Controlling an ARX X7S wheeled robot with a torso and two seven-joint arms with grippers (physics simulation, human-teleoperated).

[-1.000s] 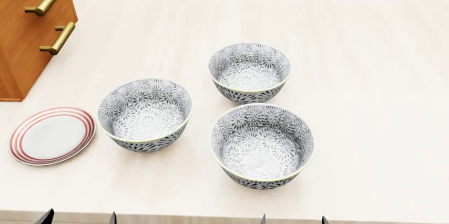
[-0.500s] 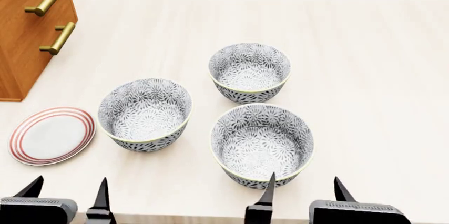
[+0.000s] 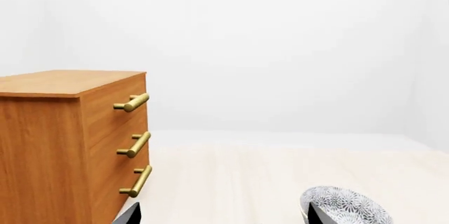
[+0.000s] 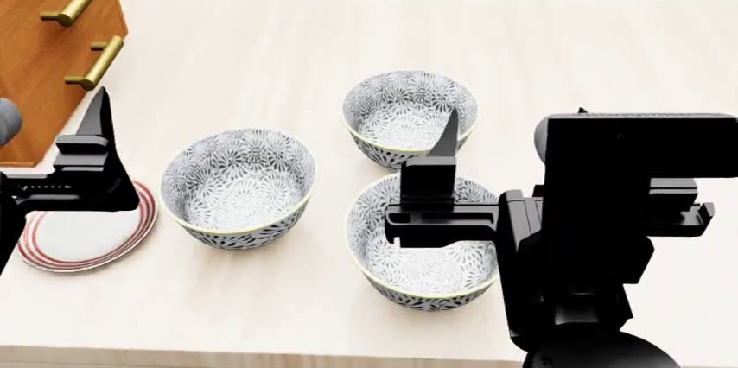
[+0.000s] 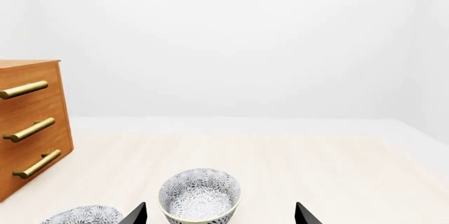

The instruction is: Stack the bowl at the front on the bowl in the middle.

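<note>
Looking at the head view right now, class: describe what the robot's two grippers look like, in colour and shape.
Both are matt black. The right gripper has a boxy, blocky body with slim, pointed fingers. The left gripper shows the same pointed black finger on a ribbed block. No cables or markings show.

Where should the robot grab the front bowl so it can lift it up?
Probably the rim of the front bowl, coming straight down from above. It stands upright and open, with a thin wall and a round body too wide to grip around. One finger goes inside, one outside. The right-hand edge suits best, on the side of the right gripper, away from the left bowl.
</note>
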